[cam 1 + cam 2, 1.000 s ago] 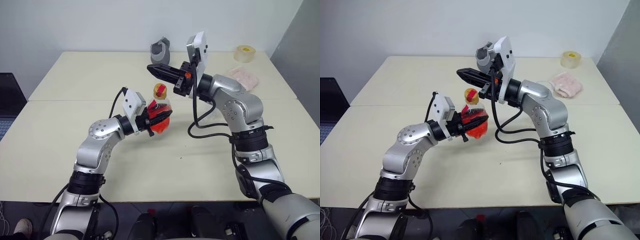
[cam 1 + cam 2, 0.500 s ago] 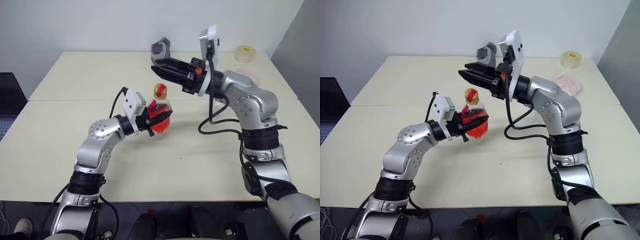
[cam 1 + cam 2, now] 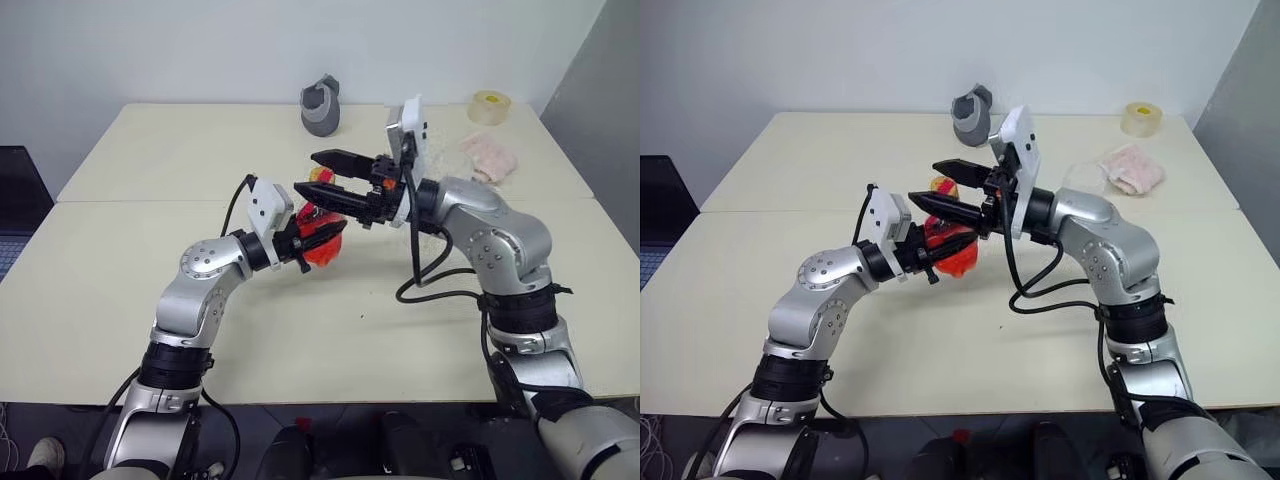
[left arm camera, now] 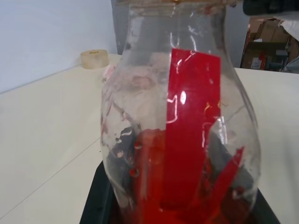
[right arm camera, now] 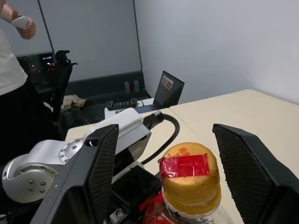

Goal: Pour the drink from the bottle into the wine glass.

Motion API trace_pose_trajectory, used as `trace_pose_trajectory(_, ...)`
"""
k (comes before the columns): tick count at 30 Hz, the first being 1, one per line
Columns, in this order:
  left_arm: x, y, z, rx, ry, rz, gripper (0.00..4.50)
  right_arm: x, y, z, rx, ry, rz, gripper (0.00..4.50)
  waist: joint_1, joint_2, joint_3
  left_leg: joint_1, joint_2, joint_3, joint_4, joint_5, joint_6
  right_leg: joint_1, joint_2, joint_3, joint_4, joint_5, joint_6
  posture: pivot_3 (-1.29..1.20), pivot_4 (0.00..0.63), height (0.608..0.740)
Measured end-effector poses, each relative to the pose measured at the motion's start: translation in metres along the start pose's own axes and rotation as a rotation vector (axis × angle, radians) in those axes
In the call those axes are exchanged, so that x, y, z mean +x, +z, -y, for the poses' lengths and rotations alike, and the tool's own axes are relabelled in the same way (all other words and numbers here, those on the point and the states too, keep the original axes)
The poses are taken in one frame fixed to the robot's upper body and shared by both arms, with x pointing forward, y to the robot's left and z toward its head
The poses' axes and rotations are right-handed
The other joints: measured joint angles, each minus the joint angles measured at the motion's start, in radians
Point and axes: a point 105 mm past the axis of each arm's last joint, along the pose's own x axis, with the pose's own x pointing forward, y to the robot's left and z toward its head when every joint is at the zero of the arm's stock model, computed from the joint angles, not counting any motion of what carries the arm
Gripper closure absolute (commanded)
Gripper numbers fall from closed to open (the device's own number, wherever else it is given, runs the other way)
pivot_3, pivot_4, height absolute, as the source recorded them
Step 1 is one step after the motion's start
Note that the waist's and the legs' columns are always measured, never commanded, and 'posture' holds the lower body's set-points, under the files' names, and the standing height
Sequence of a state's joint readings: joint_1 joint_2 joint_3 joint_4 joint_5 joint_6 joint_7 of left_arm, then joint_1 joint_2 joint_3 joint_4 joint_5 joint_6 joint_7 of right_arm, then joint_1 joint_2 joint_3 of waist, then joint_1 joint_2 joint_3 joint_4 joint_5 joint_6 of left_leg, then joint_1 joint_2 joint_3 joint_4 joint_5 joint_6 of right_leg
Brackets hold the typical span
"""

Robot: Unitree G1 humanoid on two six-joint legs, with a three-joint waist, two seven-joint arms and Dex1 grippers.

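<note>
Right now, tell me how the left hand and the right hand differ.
The left hand is shut on the bottle, gripping its bulbous base; the right hand is open and holds nothing. The left hand sits low at the bottle's body; the right hand is level with the cap, a finger on either side, not touching. Both have two black fingers.

no legible text, bottle (image 4: 180,130) label seemingly blank

Bottle (image 4: 180,135) is running off the left wrist view's edges, cap cut away. Right gripper (image 3: 322,174) is partly hiding the cap in head views. Person (image 5: 11,70) is getting cropped at the frame edge.
</note>
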State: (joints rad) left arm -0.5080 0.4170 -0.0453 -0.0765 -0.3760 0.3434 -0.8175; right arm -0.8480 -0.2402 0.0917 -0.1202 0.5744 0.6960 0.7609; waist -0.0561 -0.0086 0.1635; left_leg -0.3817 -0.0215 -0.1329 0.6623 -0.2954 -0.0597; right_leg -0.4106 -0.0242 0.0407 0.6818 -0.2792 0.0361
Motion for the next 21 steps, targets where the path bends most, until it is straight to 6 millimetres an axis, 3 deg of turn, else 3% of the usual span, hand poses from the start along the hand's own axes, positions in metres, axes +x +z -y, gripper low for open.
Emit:
trace_pose_trajectory(6,0.000,0.000,0.000,-0.001,0.000,-0.001,3.16,0.004,0.000,0.002,-0.009,-0.008,0.019,1.08,0.000,0.000,0.000,0.000,0.000,0.000,0.000,0.001,-0.002,0.000,0.000,0.000,0.000,0.000,0.000,0.00,0.150,0.740)
trace_pose_trajectory(9,0.000,0.000,0.000,0.001,-0.001,0.000,3.16,0.004,-0.001,0.006,0.000,-0.019,0.023,1.67,0.000,0.000,0.000,0.000,0.000,0.000,0.000,0.001,-0.003,0.000,0.000,0.000,0.000,0.000,0.000,0.00,0.150,0.740)
trace_pose_trajectory(13,0.000,0.002,0.001,0.001,-0.001,0.002,3.16,0.006,0.002,0.010,-0.005,-0.029,0.031,3.16,0.000,0.000,0.000,0.000,0.000,0.000,0.000,0.001,-0.003,0.000,0.000,0.000,0.000,0.000,0.000,0.00,0.150,0.740)
trace_pose_trajectory(14,0.001,0.002,0.001,0.003,-0.001,0.003,3.16,0.006,0.003,0.011,-0.007,-0.029,0.033,3.31,0.000,0.000,0.000,0.000,0.000,0.000,0.000,0.001,-0.003,0.000,0.000,0.000,0.000,0.000,0.000,0.00,0.150,0.740)
trace_pose_trajectory(21,0.001,0.001,0.000,-0.005,0.008,-0.003,3.16,0.007,0.002,0.013,0.001,-0.032,0.030,3.30,0.000,0.000,0.000,0.000,0.000,0.000,0.000,0.001,-0.003,0.000,0.000,0.000,0.000,0.000,0.000,0.00,0.150,0.740)
